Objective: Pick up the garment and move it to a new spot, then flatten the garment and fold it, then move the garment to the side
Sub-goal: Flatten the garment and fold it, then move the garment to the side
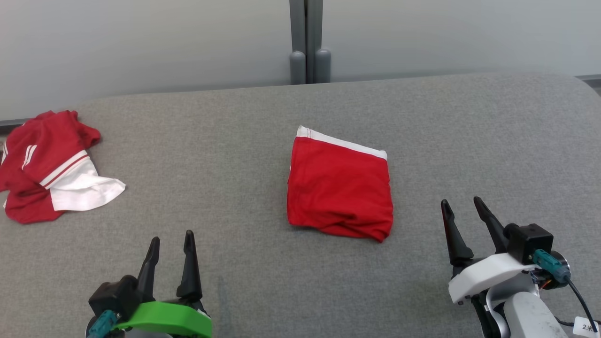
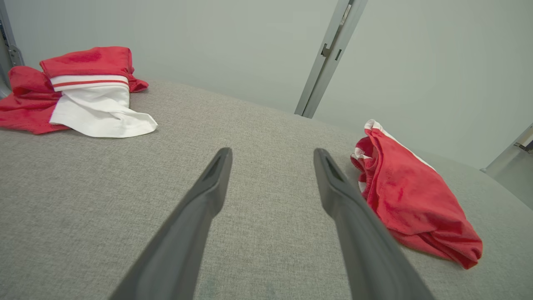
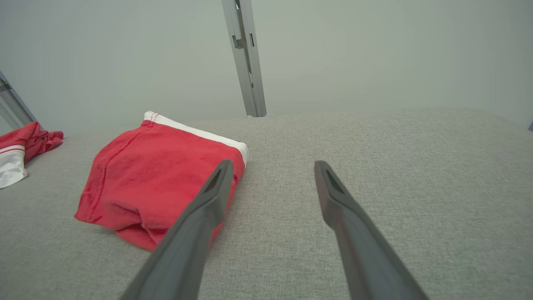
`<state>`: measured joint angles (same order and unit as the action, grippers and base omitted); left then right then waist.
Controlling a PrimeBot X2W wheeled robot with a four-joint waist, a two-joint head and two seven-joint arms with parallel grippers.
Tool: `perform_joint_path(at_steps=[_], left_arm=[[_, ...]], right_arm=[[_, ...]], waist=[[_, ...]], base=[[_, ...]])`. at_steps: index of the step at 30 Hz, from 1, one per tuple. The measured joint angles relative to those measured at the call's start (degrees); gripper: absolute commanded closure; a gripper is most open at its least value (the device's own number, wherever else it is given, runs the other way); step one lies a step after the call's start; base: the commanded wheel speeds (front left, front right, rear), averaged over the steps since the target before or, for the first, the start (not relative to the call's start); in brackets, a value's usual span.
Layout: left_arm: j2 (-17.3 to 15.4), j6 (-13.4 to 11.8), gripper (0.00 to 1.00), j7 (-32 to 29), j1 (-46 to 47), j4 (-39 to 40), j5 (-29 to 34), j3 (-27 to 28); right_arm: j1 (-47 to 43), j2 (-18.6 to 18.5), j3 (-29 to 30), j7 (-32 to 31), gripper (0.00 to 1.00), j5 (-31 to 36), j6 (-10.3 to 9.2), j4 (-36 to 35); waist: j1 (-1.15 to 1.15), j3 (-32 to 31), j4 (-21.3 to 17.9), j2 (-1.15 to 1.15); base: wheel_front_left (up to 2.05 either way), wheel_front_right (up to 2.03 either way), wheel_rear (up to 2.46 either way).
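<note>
The garment (image 1: 340, 188) is seen folded; moving aside is judged undone. Left gripper (image 1: 172, 236) and right gripper (image 1: 460, 200) are held wide.

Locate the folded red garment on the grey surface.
In the head view the folded red garment lies centrally between the left gripper and right gripper, nearer the right.

Folded garment (image 1: 339, 188) red, white band; surface (image 1: 235, 155) grey.
</note>
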<state>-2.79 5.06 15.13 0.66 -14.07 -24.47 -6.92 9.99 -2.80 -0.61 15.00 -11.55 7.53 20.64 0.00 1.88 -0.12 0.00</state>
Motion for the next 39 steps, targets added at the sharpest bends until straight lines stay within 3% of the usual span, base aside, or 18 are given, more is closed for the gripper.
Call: perform_joint_path(at_steps=[11,17,29,39], left_arm=[[0.0,0.0,0.0,0.0,0.1,-0.3,0.3,-0.1],[0.0,0.0,0.0,0.0,0.3,-0.5,0.5,-0.2],[0.0,-0.2,0.0,0.0,1.8,-0.5,0.7,-0.9],[0.0,-0.6,0.0,0.0,2.7,-0.8,-0.2,-1.5]], right_arm=[[0.1,0.0,-0.2,0.0,0.0,0.4,0.0,0.1],[3.8,0.0,-2.2,-0.4,0.0,3.6,0.0,5.6],[19.7,0.0,-1.5,-12.8,0.0,6.6,0.0,12.1],[23.6,-1.1,-2.1,-25.4,0.0,2.7,0.0,20.6]], waist=[[0.0,0.3,0.5,0.0],[0.0,0.8,1.1,0.0],[0.0,3.2,3.9,0.0],[0.0,6.3,7.4,0.0]], base=[[0.0,0.0,0.0],[0.0,0.0,0.0],[0.0,0.0,0.0],[0.0,0.0,0.0]])
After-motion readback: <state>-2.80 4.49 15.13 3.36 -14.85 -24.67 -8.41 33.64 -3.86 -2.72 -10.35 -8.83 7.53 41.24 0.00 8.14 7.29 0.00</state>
